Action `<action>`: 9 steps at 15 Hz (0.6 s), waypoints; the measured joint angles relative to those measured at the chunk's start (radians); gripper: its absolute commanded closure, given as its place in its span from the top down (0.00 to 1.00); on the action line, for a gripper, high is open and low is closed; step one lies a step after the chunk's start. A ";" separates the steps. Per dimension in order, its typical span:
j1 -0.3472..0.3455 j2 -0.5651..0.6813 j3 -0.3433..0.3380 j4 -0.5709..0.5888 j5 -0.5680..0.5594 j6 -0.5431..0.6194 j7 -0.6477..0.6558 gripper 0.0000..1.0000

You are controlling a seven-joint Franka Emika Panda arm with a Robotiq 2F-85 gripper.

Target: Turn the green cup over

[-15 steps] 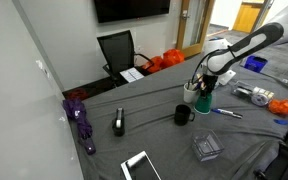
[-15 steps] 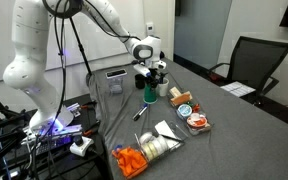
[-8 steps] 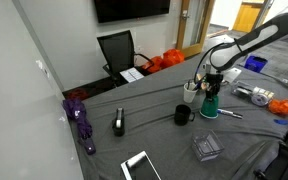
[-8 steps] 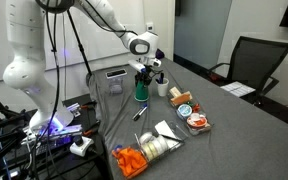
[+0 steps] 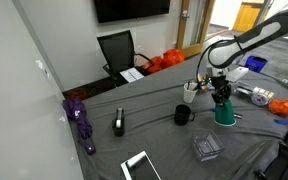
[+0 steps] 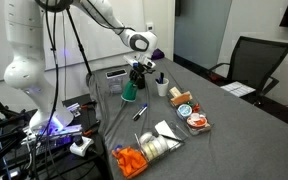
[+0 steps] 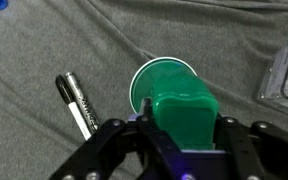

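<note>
- You're holding the green cup [image 5: 224, 113] right now. The fingers [image 7: 106, 142] are pinching it from both sides, one on each flank of its body in the wrist view.
- In an exterior view the gripper [image 5: 222, 98] is hanging right above the cup, and the cup's wider end is pointing down at the grey worktop [image 5: 154, 135].
- In an exterior view the cup [image 6: 130, 91] is leaning at a bit of a tilt under the fingers, not sitting square.
- The cup's lower edge isn't touching the worktop but is a little way over it.
- The wrist view is showing one round end of the cup facing the cloth, with the green body coming up toward the camera.
- The black marker [image 7: 77, 103] is lying flat on the worktop near the cup, clear of it.
- The black mug [image 5: 183, 115] is standing upright near the cup with a gap between them.
- The white cup with pens [image 5: 191, 90] is sitting just past the mug, also apart from the green one.
- The clear plastic box [image 5: 206, 148] is resting on the worktop near the mug, untouched.
</note>
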 measured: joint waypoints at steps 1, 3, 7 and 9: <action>0.006 0.014 -0.002 0.001 -0.011 -0.007 0.028 0.23; 0.017 0.051 -0.008 0.011 -0.039 -0.049 0.077 0.23; 0.036 0.135 -0.012 0.081 -0.065 -0.192 0.130 0.23; 0.040 0.166 -0.012 0.119 -0.068 -0.248 0.138 0.23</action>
